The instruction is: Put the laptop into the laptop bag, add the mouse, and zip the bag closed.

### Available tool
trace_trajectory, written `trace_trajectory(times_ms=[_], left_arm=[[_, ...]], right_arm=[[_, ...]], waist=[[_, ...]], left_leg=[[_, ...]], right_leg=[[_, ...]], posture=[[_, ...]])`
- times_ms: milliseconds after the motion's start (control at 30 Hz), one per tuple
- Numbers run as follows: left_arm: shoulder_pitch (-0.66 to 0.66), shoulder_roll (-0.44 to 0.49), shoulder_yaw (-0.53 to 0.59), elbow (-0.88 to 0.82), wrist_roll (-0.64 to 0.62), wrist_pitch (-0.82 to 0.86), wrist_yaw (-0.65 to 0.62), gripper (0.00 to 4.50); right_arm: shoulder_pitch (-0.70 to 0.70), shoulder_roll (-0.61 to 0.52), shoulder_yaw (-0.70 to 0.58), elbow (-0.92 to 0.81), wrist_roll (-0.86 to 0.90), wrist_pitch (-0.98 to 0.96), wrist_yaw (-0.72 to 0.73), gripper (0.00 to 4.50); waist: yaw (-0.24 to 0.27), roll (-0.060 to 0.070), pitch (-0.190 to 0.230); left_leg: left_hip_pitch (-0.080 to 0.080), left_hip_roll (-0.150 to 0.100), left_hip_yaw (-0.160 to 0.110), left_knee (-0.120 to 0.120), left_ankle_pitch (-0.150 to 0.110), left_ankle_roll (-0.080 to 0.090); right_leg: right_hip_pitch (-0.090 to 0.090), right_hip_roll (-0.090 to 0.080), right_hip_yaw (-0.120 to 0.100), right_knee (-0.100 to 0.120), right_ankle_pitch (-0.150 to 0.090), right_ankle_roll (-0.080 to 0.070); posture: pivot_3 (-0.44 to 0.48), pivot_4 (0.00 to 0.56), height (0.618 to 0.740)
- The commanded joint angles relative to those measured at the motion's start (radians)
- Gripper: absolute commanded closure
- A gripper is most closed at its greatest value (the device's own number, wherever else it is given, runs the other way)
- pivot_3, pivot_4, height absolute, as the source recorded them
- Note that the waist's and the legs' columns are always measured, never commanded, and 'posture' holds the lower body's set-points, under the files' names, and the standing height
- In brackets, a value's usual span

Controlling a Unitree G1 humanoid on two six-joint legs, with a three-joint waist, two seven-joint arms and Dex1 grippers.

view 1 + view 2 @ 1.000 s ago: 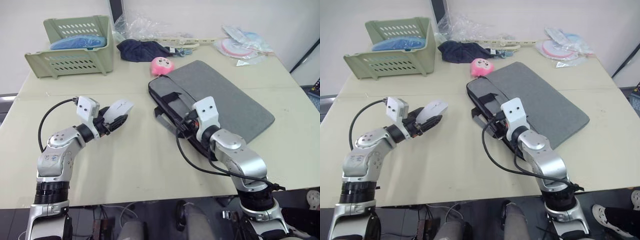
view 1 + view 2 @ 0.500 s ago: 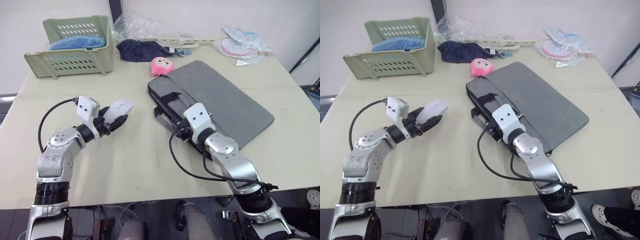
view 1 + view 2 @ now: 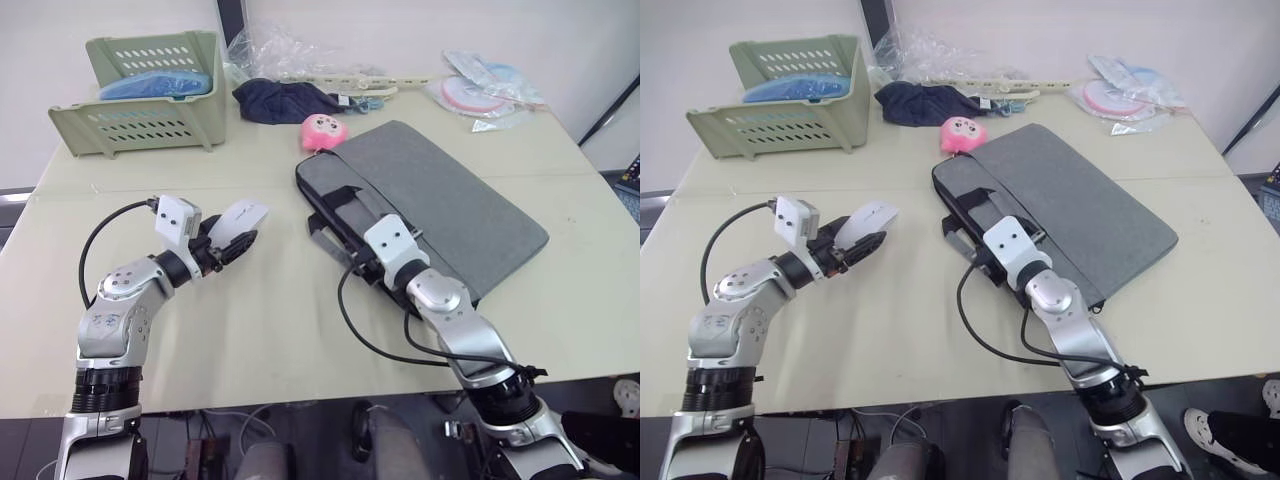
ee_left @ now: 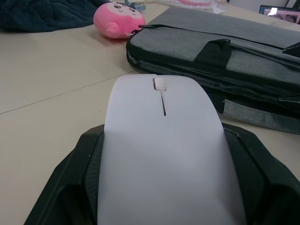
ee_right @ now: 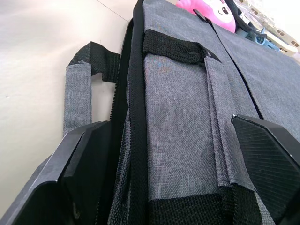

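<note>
While the left gripper [image 3: 232,240] grips the smooth white mouse [image 4: 163,154], the right gripper [image 5: 178,187] straddles the grey laptop bag [image 3: 440,200], fingers wide.

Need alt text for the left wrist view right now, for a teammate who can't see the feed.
The white mouse lies gripped in the left hand, its scroll wheel pointing toward the grey laptop bag, which lies flat on the beige table. A round pink plush toy sits by the bag's far corner, with dark blue cloth beyond it.
</note>
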Motion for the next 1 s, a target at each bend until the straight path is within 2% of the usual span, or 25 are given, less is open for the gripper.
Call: trace_trajectory(times_ms=[33, 1000], left_arm=[[-0.004, -0.001, 0.009, -0.041, -0.014, -0.013, 0.001, 1.66], [-0.002, -0.023, -0.006, -0.038, -0.011, -0.017, 0.000, 1.66]], right_arm=[[-0.011, 0.006, -0.021, -0.019, -0.023, -0.020, 0.006, 0.00], [-0.040, -0.020, -0.011, -0.064, -0.165, 0.052, 0.026, 0.00]], waist=[[0.000, 0.000, 0.000], [0.001, 0.000, 0.000]], left_leg=[[0.000, 0.000, 0.000, 0.000, 0.000, 0.000], [0.000, 0.000, 0.000, 0.000, 0.000, 0.000]], right_leg=[[0.000, 0.000, 0.000, 0.000, 0.000, 0.000], [0.000, 0.000, 0.000, 0.000, 0.000, 0.000]], posture=[[0.000, 0.150, 0.740], [0.000, 0.150, 0.740]])
